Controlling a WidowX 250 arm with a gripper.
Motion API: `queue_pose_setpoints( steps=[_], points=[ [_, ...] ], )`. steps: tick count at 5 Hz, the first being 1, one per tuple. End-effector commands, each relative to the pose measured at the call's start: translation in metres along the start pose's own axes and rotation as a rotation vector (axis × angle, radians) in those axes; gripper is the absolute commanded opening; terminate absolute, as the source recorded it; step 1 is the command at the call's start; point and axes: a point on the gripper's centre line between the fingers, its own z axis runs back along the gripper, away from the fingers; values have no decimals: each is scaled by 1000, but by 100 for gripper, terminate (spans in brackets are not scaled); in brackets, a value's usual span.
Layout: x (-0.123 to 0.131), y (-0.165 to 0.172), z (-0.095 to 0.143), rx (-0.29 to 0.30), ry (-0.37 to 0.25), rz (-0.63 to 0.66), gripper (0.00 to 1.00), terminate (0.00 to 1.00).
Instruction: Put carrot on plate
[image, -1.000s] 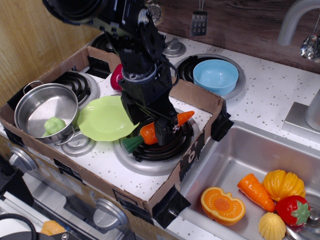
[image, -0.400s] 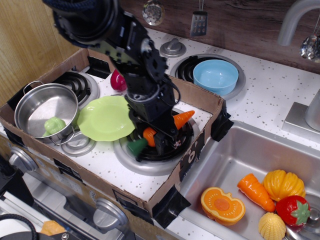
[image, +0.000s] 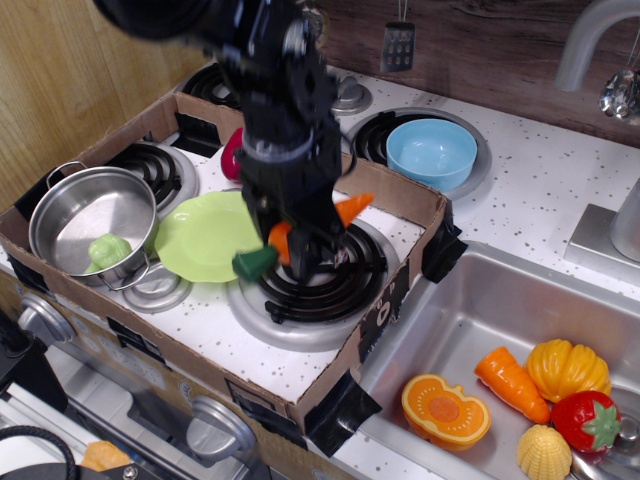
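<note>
The long orange carrot (image: 350, 210) with its dark green stem end (image: 254, 264) is held in my black gripper (image: 298, 240), which is shut on its middle. The carrot hangs above the front burner (image: 330, 285), tip pointing back right, green end pointing front left, next to the plate's right rim. The round light-green plate (image: 205, 238) lies on the stovetop left of the gripper and holds nothing. My arm comes down from the upper left and hides the carrot's middle.
A steel pot (image: 92, 220) with a green piece inside stands at the left. A light-blue bowl (image: 431, 152) sits on the back right burner. A cardboard wall (image: 400, 196) frames the stove. The sink (image: 500, 330) at the right holds a stubby carrot piece (image: 510, 384) and other toy vegetables.
The gripper has lifted the carrot off the front burner and moved it up and left toward the plate. The plate, pot and bowl have not moved.
</note>
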Motion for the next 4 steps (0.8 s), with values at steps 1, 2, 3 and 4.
queue_pose_setpoints(
  steps=[1, 2, 3, 4],
  points=[
    [9, 63, 8, -67, 16, 103, 0, 0],
    [0, 93, 1, -29, 10, 110, 0, 0],
    [-8, 96, -1, -16, 4, 122, 0, 0],
    [-18, 88, -3, -19, 1, 156, 0, 0]
  ],
)
